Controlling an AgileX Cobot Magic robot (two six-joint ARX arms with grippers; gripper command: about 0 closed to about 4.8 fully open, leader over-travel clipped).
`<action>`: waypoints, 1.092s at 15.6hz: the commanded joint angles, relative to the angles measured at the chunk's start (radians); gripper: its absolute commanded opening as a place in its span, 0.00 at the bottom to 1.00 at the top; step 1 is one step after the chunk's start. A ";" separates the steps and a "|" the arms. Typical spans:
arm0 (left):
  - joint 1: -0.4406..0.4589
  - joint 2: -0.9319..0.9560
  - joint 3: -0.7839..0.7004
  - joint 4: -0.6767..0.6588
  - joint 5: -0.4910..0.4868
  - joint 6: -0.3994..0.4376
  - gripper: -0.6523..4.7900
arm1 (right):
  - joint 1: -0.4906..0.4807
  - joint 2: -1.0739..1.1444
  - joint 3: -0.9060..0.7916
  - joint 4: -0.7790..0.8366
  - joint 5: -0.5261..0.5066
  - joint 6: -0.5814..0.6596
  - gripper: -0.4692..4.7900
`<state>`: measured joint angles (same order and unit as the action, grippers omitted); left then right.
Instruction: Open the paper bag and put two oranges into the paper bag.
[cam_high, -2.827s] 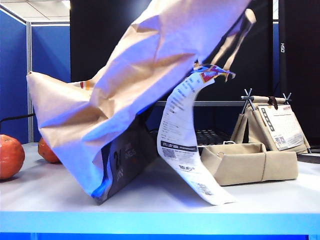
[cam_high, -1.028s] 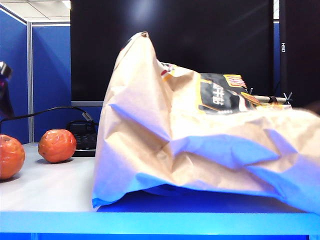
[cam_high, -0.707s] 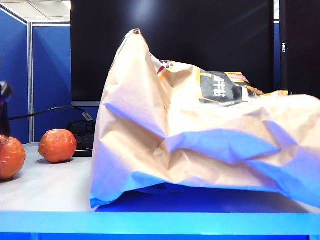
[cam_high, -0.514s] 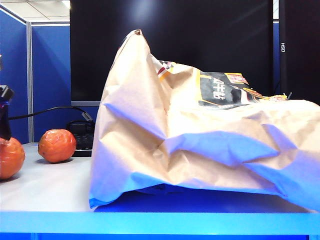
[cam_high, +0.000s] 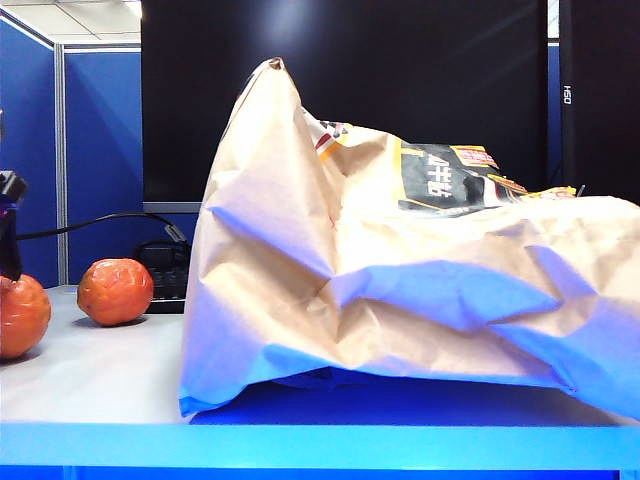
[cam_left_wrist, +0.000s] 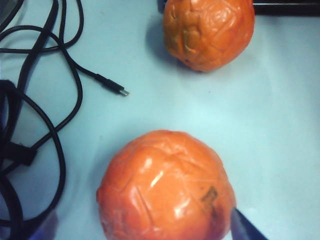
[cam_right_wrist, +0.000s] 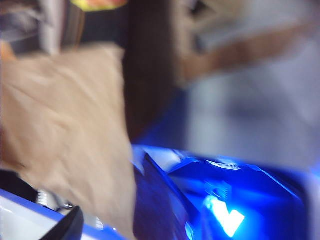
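Across the middle and right of the white table (cam_high: 90, 375), the large brown paper bag (cam_high: 400, 290) lies slumped and crumpled, its highest fold peaking left of centre and its black-yellow-red print (cam_high: 440, 180) facing up toward the far side. Its near edge sags close to the table's front lip.

Left of the bag sit the two oranges — the farther orange (cam_high: 115, 291) stands apart from the bag in front of a black keyboard (cam_high: 165, 278), and the nearer orange (cam_high: 22, 315) is cut off by the left edge of the exterior view. A black cable (cam_left_wrist: 60, 75) loops over the table beside them, its loose plug end lying between the two fruits.

Directly above the nearer orange (cam_left_wrist: 165, 187) hangs the left gripper (cam_left_wrist: 145, 232), jaws spread wide, one dark fingertip (cam_left_wrist: 245, 227) showing just beside the fruit's skin; whether it touches cannot be told. The farther orange (cam_left_wrist: 209, 31) lies beyond it.

The right gripper (cam_right_wrist: 107, 225) is close to the bag's brown paper (cam_right_wrist: 60, 125), yet the picture is badly blurred — only a dark fingertip (cam_right_wrist: 67, 226) shows, and whether its jaws are spread or clamped on the paper cannot be told.
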<state>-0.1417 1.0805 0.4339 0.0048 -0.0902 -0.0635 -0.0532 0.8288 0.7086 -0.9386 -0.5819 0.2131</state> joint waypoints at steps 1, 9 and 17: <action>0.000 -0.001 0.003 0.011 -0.003 0.005 1.00 | 0.001 0.027 -0.071 0.075 -0.049 0.015 0.66; 0.000 -0.001 0.003 0.011 -0.003 0.005 1.00 | 0.007 0.046 -0.221 0.337 -0.287 0.103 0.56; 0.000 -0.002 0.004 0.010 -0.003 0.004 1.00 | 0.006 0.016 -0.206 0.584 -0.416 0.309 0.09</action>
<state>-0.1417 1.0805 0.4339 0.0044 -0.0906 -0.0635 -0.0467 0.8543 0.4595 -0.4042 -1.0058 0.4816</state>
